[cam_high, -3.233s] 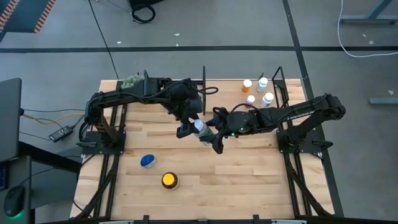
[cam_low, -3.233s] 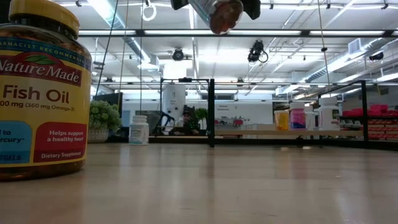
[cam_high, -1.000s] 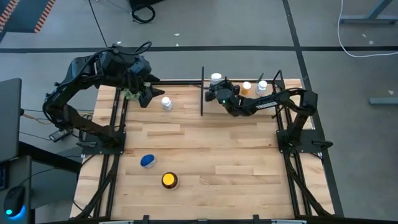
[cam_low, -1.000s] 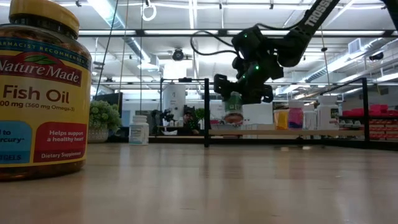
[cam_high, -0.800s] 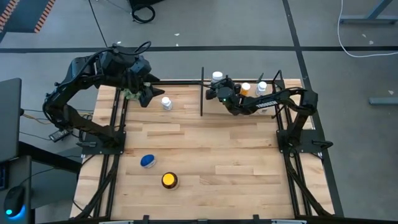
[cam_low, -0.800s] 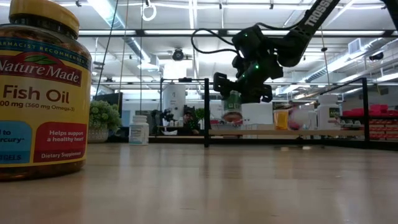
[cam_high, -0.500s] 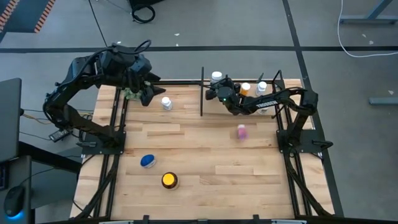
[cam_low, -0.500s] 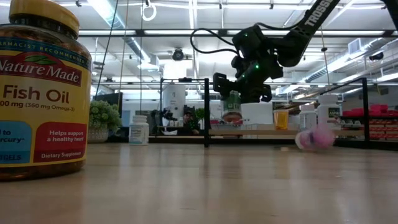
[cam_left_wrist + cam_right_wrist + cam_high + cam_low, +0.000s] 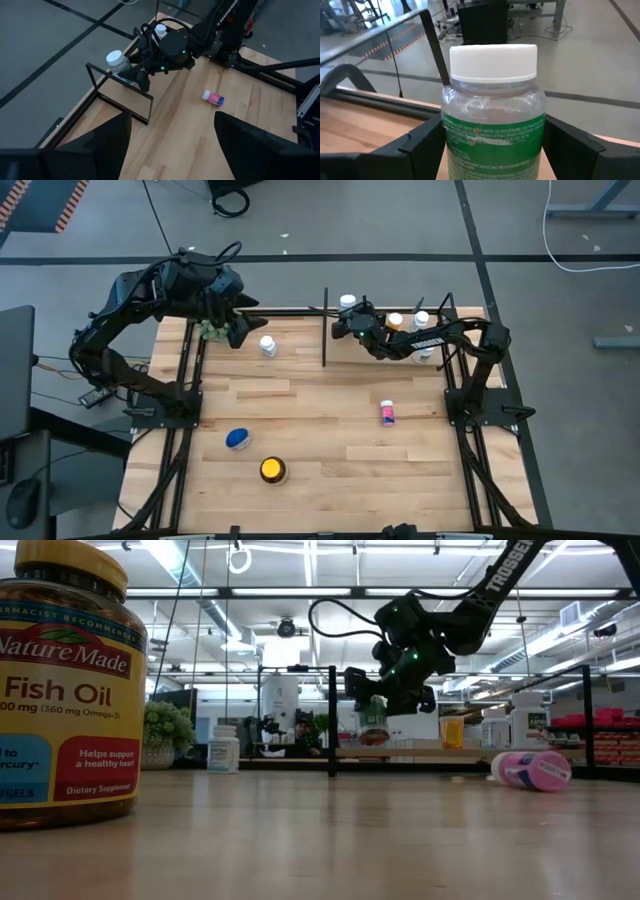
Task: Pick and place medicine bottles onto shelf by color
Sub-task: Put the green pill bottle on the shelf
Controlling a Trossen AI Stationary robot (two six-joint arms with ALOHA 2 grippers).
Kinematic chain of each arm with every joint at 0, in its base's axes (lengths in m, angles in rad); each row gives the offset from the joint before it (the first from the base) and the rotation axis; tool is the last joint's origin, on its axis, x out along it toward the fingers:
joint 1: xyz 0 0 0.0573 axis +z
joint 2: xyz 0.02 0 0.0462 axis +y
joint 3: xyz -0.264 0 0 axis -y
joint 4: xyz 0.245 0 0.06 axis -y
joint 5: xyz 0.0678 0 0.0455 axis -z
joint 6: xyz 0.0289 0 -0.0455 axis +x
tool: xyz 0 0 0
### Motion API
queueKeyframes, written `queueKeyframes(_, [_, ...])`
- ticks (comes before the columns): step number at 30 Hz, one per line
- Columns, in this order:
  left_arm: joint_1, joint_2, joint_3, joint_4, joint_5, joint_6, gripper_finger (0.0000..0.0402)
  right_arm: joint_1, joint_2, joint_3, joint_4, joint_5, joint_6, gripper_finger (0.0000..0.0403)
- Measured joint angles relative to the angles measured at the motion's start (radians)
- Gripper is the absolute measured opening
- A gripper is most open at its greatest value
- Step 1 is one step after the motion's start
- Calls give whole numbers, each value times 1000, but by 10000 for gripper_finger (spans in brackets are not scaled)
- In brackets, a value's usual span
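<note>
On plank tabletop | pink bottle lying sideways | grey floor around

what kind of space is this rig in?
Probably a robotics lab or workshop hall. Bare grey floor with taped lines and loose cables, long ceiling strip lights, and racks and equipment behind the wooden table where the two arms work.

The fish-oil bottle is cut off by the low view's left edge. From above, the shelf is largely covered by the right arm, and bottle labels there are too small to read. The green-labelled bottle runs off the right wrist view's lower edge.
</note>
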Motion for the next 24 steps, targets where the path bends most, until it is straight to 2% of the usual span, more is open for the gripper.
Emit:
queueKeyframes(6, [0, 0, 0, 0, -3, -6, 288, 0, 0, 0, -11, -5, 7, 307])
queueKeyframes(12, [0, 0, 0, 1, -7, -6, 288, 5, 0, 0, -18, -60, 9, 321])
queueKeyframes(24, [0, 0, 0, 1, -8, -5, 288, 37, 0, 0, -22, -61, 9, 340])
